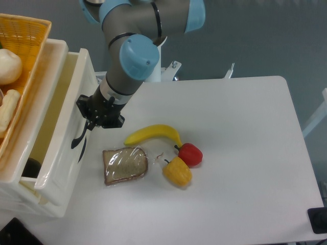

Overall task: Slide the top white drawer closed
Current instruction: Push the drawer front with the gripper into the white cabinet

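Camera view: fingers (88, 124) against black handle (79, 137) of top white drawer (66, 127), spread unclear

The top white drawer (61, 127) is a deep, glossy white plastic box with a cream interior. It stands partly pulled out of the cabinet at the left edge of the counter, its open top showing. Its front panel faces right and tilts slightly, carrying one black curved handle (80, 139) near the middle.

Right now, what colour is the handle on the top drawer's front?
Black. The curved handle on the top white drawer shows in the fixed camera view, beside the gripper.
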You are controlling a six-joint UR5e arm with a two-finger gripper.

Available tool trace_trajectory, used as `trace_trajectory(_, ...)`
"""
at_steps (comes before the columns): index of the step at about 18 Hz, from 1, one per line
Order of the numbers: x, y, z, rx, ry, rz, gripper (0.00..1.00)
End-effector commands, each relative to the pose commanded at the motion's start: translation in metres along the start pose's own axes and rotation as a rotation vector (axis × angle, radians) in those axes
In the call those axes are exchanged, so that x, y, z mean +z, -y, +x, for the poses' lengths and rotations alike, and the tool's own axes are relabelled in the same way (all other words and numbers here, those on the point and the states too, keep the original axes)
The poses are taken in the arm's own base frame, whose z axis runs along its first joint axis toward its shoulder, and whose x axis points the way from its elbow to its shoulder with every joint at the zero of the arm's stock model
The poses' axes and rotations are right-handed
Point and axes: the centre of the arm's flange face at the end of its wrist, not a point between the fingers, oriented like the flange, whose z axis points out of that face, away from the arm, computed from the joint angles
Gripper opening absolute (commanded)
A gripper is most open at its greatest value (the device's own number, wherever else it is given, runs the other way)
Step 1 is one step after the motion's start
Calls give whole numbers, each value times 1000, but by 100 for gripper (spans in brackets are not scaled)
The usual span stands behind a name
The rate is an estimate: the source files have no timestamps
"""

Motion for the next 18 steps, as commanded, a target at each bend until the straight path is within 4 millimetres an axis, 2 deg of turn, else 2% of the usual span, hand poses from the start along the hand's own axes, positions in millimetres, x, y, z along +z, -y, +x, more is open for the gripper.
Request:
trace_trajectory(6, 8, 4, 14, 10, -7, -12, 0)
trace_trajectory(18, 11, 5, 14, 9, -7, -15, 0)
